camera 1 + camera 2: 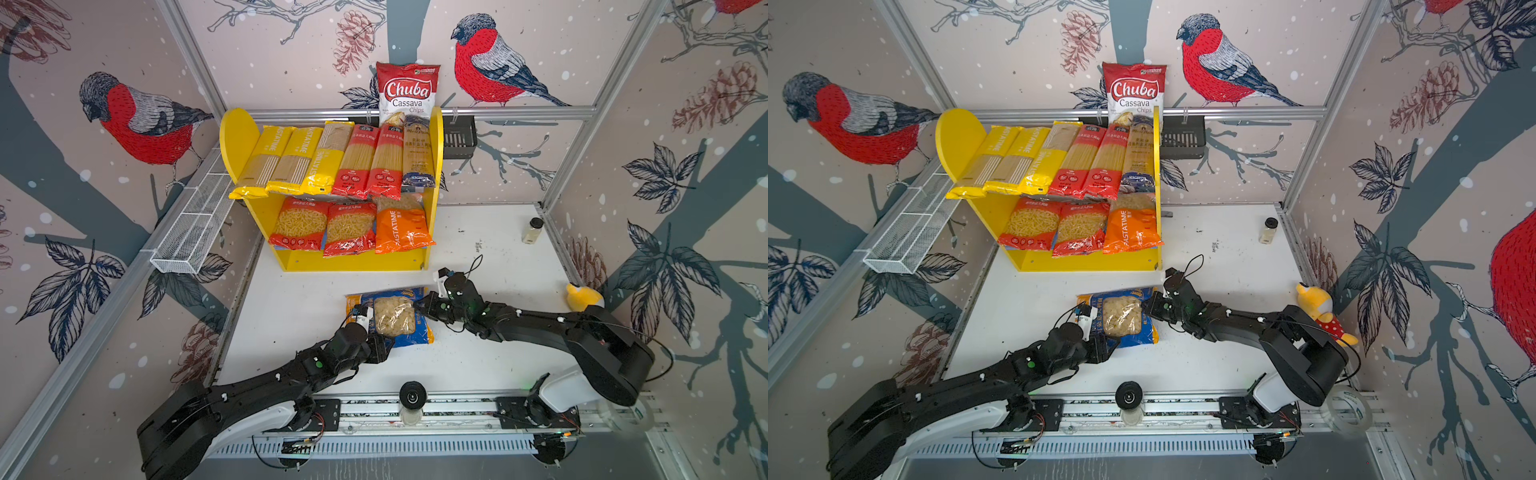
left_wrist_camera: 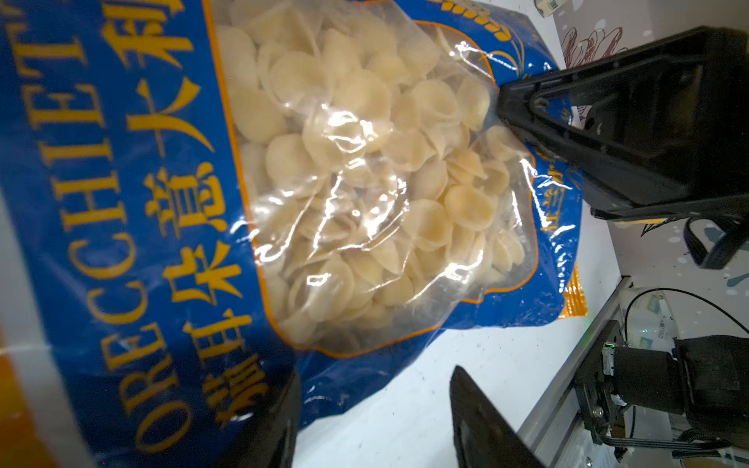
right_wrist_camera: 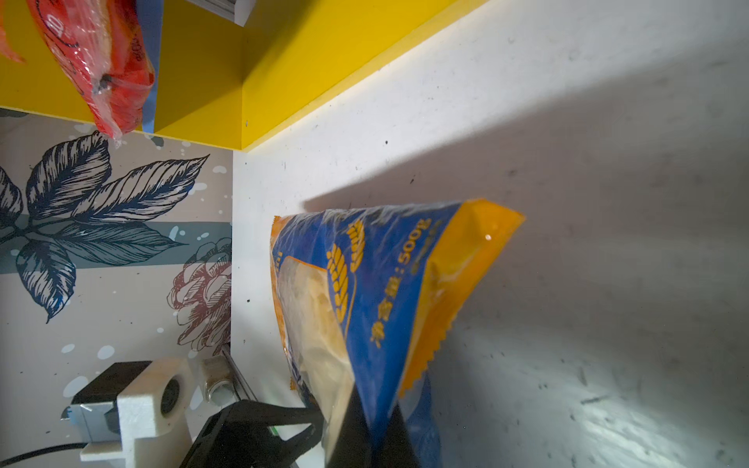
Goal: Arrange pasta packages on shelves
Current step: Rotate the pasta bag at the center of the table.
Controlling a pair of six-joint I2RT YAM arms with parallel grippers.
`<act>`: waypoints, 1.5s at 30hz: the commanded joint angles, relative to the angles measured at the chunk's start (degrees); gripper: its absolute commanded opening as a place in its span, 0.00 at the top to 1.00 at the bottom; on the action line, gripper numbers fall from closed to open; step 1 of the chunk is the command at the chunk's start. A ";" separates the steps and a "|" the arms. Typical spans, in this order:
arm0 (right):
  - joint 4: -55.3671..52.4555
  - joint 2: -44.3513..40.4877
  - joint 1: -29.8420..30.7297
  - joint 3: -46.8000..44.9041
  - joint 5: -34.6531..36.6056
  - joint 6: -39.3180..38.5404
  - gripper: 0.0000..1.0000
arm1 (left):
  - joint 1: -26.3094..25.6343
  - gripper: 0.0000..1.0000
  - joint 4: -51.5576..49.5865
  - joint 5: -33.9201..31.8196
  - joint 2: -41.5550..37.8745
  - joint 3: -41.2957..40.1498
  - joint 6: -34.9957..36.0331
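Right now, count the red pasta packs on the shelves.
4 on the shelves. Upper tier: left red spaghetti pack, right red spaghetti pack. Lower tier: left red bag, middle red bag. Others may hide behind.

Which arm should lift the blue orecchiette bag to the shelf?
Right. The right hand is shut on the orecchiette bag at its edge, close to the shelves; the left hand is open at the bag's near corner.

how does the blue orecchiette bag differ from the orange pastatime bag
The blue orecchiette bag sits on the white table; the orange Pastatime bag leans on the lower tier of the shelves. The right gripper is shut on the blue bag's edge; no gripper touches the orange one. Both are squarish bags showing short pasta.
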 commanded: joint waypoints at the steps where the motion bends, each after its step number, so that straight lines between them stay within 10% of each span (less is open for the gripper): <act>1: 5.03 -1.57 2.69 2.36 3.52 -5.95 1.00 | -0.20 0.41 -2.87 1.34 0.33 -0.37 -1.24; 11: 20.47 -5.91 -0.45 -5.25 17.62 5.83 1.00 | -0.15 0.41 -11.06 -7.12 -11.22 3.13 -1.69; 18: 15.35 -6.80 1.51 -8.21 24.88 12.99 1.00 | -0.20 0.41 -5.08 -3.74 -4.56 2.34 -1.61; 28: 5.37 -7.46 3.53 -9.89 20.15 12.86 0.96 | 0.89 0.41 7.33 -5.49 4.08 -1.04 -2.71; 45: -7.53 2.98 8.04 2.75 -2.72 -3.68 0.69 | 23.15 0.41 5.52 -0.83 5.03 4.37 7.10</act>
